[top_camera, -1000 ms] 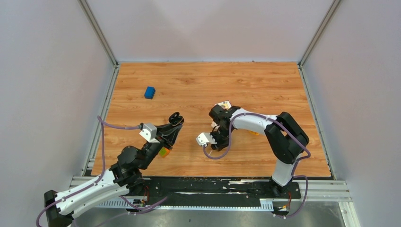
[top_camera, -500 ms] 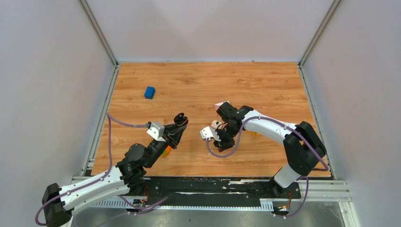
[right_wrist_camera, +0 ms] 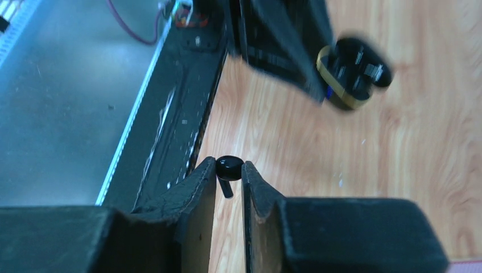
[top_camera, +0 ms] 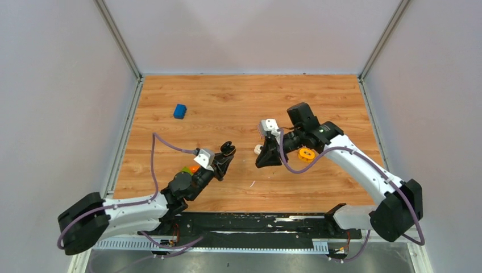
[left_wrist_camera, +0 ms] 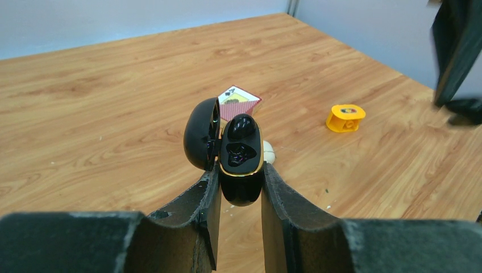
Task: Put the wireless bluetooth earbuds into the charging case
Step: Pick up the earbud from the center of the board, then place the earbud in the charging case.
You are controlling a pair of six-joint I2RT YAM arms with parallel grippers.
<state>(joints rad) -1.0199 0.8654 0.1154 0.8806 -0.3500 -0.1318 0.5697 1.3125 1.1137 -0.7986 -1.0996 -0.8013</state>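
The left gripper (left_wrist_camera: 240,176) was clamped on the open charging case (left_wrist_camera: 241,156) (lid swung to the left). The right gripper (right_wrist_camera: 229,173) pinched one black earbud (right_wrist_camera: 228,166) at its fingertips, apart from the case. Beyond lay a yellow ring (left_wrist_camera: 345,118) and a playing card (left_wrist_camera: 239,102).

- Glossy black charging case with a gold rim (right_wrist_camera: 352,74): smeared by blur in the right wrist view. In the left wrist view its lower half is buried between the left gripper's (left_wrist_camera: 241,170) fingers.
- Tiny black earbud (right_wrist_camera: 228,166): its stem is half hidden inside the right gripper's (right_wrist_camera: 228,169) pinch.
- Red-and-white playing card (left_wrist_camera: 241,98) and small cream ball (left_wrist_camera: 268,152): both lie on the far side of the case and are partly hidden behind it.
- Right arm (left_wrist_camera: 457,57): blurred, cut off at the right edge.
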